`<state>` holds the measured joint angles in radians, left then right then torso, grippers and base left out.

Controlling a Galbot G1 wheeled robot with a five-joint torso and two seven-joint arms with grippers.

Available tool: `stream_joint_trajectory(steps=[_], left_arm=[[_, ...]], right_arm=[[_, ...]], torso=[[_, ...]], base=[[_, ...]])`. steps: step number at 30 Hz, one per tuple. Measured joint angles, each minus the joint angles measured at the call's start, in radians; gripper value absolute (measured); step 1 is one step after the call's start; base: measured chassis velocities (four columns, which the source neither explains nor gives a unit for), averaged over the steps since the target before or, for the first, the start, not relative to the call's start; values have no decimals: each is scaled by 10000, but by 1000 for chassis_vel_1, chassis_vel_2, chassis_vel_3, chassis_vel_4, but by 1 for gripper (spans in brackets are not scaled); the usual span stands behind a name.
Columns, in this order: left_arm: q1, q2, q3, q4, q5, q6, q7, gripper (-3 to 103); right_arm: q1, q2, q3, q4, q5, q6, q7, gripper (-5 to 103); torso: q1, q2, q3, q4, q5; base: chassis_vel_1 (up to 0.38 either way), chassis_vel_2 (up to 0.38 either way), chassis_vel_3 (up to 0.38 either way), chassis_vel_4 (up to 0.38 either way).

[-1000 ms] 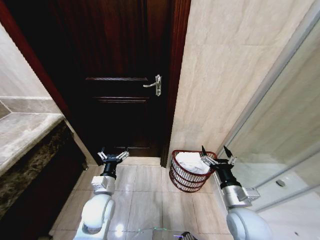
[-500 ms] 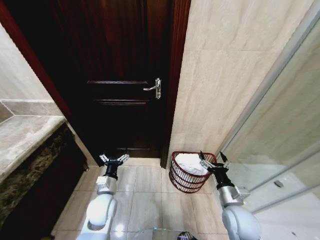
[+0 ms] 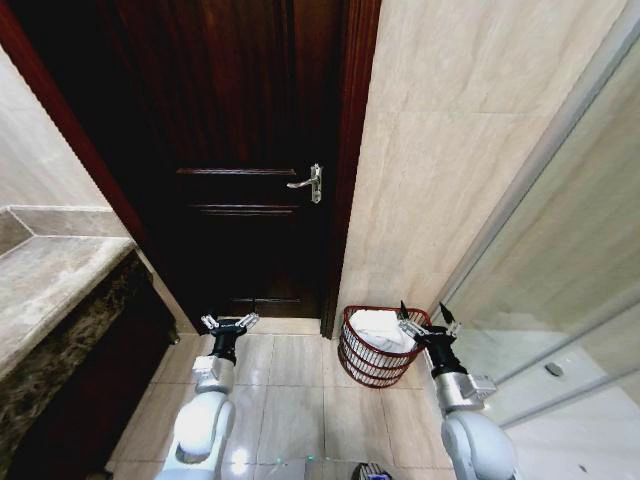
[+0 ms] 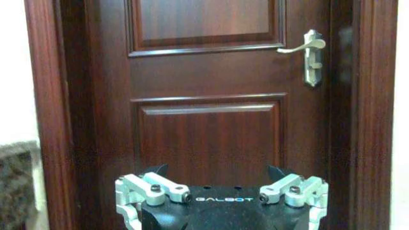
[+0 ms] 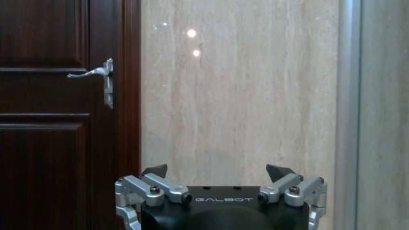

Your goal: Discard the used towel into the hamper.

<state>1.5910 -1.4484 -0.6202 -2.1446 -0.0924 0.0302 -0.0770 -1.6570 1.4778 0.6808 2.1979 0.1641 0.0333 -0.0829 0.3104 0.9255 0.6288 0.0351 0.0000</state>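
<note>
Towel (image 3: 381,326) in hamper (image 3: 372,353) on floor by door frame, right end effector (image 3: 421,318) spread and empty over its rim, left end effector (image 3: 229,322) spread near door (image 3: 255,150); best lifted straight up, clear of wire.

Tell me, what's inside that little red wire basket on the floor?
A white towel lies bunched inside the hamper, reaching up to its rim. Anything beneath the towel is covered, so I cannot tell.
</note>
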Motion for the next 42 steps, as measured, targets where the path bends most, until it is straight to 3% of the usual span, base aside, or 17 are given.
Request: stream_joint_trajectory(steps=[12,42], left_arm=[[142,828,-913,-450,-848,304,128,100],[55,842,-736,-503,-1008,286,130,100]], right_arm=[[-350,-290,691,190,627,45,-217,100],[-201,-43,302,832,221,-490,15,100]], torso=[[245,566,324,0,-1],[886,1987,1101,0,0]], base=[[0,0,0,0],[0,0,0,0]])
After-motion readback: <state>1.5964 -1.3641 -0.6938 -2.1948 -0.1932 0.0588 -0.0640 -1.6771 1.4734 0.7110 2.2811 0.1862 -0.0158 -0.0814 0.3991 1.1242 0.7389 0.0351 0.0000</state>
